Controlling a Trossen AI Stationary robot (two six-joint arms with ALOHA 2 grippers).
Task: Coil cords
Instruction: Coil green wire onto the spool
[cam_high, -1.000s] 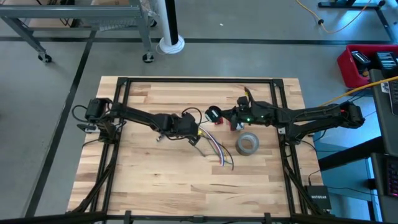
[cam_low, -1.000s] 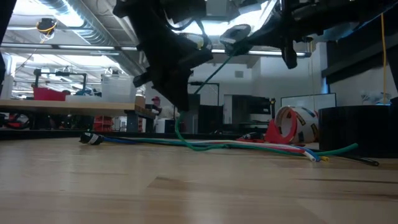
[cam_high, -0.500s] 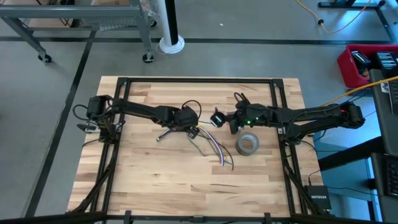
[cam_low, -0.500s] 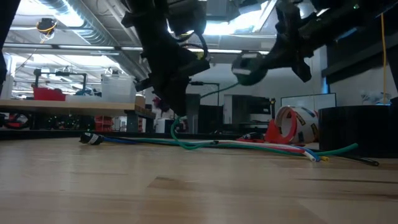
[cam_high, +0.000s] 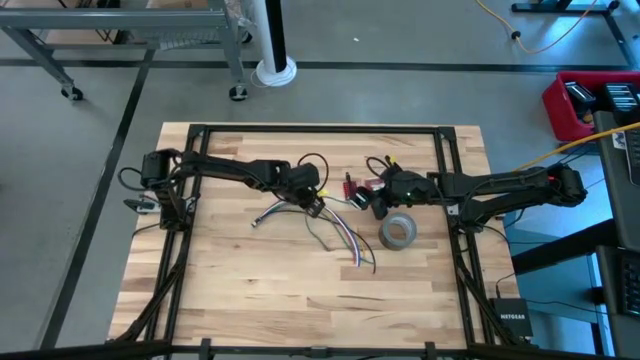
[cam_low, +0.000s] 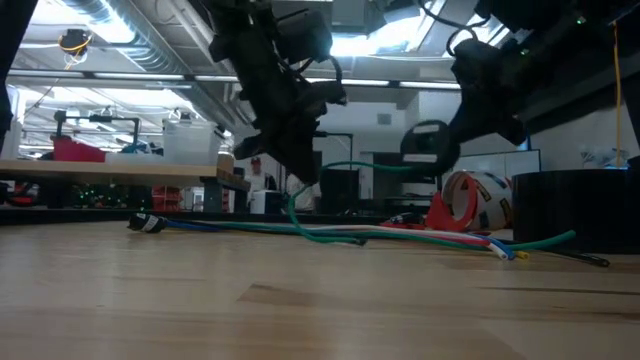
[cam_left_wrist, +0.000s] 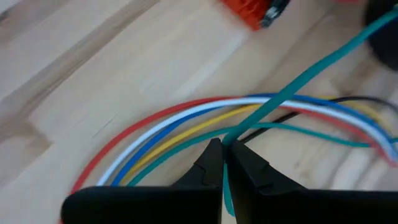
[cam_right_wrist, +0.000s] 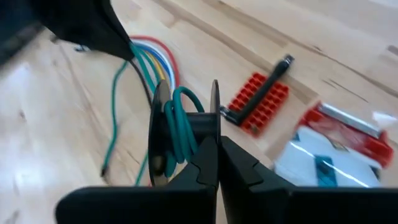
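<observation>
The left gripper (cam_high: 314, 203) sits just left of the table's (cam_high: 250, 290) centre, its fingers (cam_left_wrist: 214, 163) pinched together on a green wire (cam_left_wrist: 298, 78) that rises taut away from them. Beneath it the bundle of cords (cam_left_wrist: 186, 127), red, white, blue, yellow and green, lies flat on the wood in a shallow curve; from above the strands fan out toward five o'clock of that gripper, their loose ends near the middle of the table. The right gripper (cam_high: 358, 199) is just at three o'clock of the left one, its fingers (cam_right_wrist: 208, 155) clenched on a dark spool (cam_right_wrist: 186, 134) with green wire wound around it. A red comb-like piece (cam_right_wrist: 259, 102) and a red-and-white packet (cam_right_wrist: 329, 146) lie on the table past the spool. A grey tape roll (cam_high: 397, 231) rests at five o'clock of the right gripper.
</observation>
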